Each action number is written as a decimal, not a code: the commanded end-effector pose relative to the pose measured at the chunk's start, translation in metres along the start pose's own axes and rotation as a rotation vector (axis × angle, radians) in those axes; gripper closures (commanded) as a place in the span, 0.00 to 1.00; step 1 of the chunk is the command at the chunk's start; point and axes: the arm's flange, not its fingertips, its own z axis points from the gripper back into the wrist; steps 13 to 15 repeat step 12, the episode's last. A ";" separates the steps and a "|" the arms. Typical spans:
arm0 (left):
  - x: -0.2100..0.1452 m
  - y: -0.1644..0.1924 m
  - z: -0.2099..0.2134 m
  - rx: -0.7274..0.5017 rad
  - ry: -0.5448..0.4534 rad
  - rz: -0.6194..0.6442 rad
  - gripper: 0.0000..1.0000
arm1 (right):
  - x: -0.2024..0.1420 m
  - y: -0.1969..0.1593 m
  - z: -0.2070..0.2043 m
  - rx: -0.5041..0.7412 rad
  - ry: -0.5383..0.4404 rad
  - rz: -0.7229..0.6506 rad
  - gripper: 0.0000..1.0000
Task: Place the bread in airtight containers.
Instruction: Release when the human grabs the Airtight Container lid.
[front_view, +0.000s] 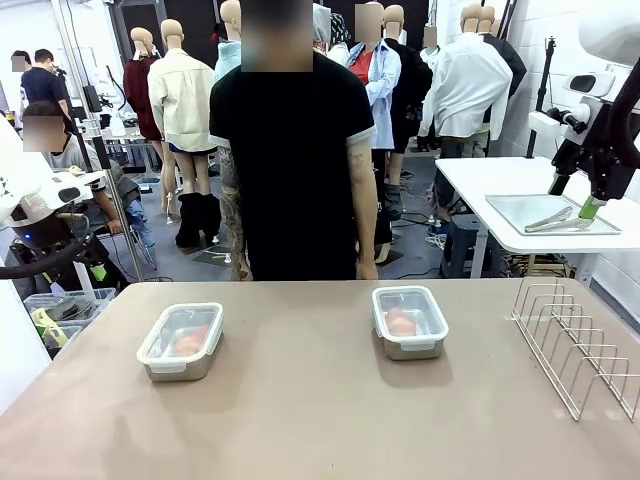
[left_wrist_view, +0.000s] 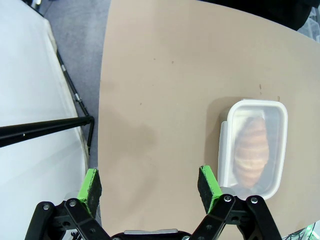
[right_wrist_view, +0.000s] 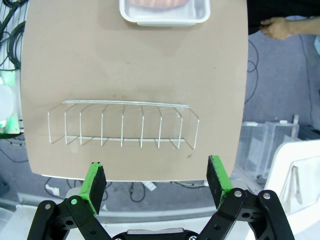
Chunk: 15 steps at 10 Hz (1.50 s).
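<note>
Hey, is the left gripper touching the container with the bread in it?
Apart. In the left wrist view the open left gripper hangs above the table, the lidded container lying off to one side.

A wire rack (front_view: 578, 343) stands at the right edge of the brown table (front_view: 320, 420), and a person in a black shirt (front_view: 290, 150) stands behind the table's far edge.
</note>
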 end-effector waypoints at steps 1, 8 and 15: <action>0.000 0.000 0.000 0.000 -0.001 0.000 0.00 | 0.001 0.000 0.000 -0.002 0.020 -0.011 0.00; 0.000 0.000 0.000 0.000 -0.001 0.000 0.00 | 0.001 0.000 0.000 -0.002 0.020 -0.011 0.00; 0.000 0.000 0.000 0.000 -0.001 0.000 0.00 | 0.001 0.000 0.000 -0.002 0.020 -0.011 0.00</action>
